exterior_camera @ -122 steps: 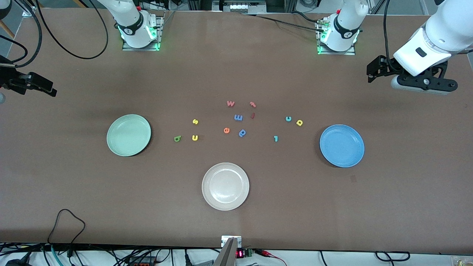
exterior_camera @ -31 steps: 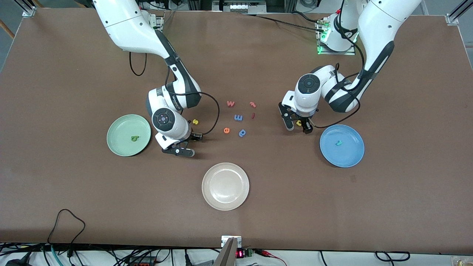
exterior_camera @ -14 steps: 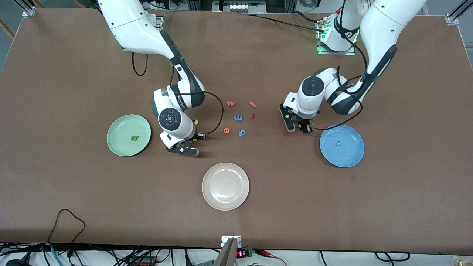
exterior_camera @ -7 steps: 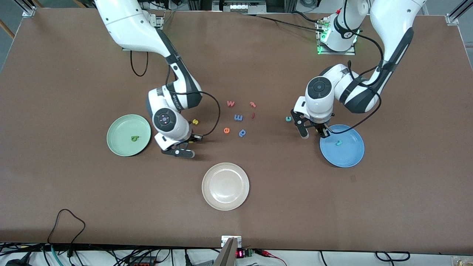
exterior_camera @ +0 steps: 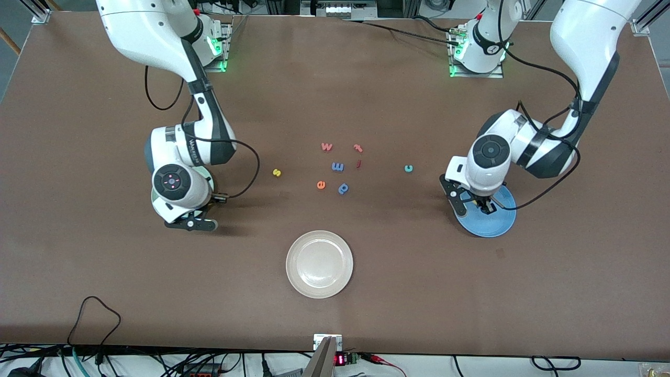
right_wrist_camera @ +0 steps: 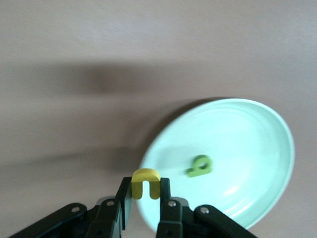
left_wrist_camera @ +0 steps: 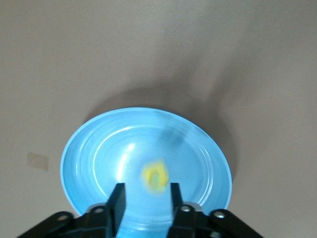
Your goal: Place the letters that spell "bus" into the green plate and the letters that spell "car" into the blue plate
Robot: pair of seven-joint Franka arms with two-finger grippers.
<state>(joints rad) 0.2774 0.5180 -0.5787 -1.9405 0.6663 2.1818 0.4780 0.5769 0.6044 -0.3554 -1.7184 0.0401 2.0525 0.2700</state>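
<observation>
My right gripper (right_wrist_camera: 145,192) hangs over the rim of the green plate (right_wrist_camera: 257,134), shut on the yellow "u" (right_wrist_camera: 145,182). The dark green "b" (right_wrist_camera: 200,166) lies in that plate, of which the front view shows only a sliver (exterior_camera: 209,182) beside the hand. Over the blue plate (exterior_camera: 497,222) my left gripper (exterior_camera: 472,205) stands open. The yellow "a" (left_wrist_camera: 154,177) shows blurred over the plate's floor (left_wrist_camera: 99,153), just past the fingertips and touching neither. The yellow "s" (exterior_camera: 276,172) and teal "c" (exterior_camera: 409,168) lie on the table. The teal "r" is hidden.
Between the two plates lie a red "w" (exterior_camera: 326,146), a red "t" (exterior_camera: 358,147), a blue "m" (exterior_camera: 337,166), a red "j" (exterior_camera: 358,164), an orange "e" (exterior_camera: 321,184) and a blue "p" (exterior_camera: 343,188). A beige-white plate (exterior_camera: 319,264) sits nearer the front camera.
The right arm carried the yellow "u" from the table to the green plate. The left arm swung over the blue plate, and its jaws opened and let the yellow "a" go.
</observation>
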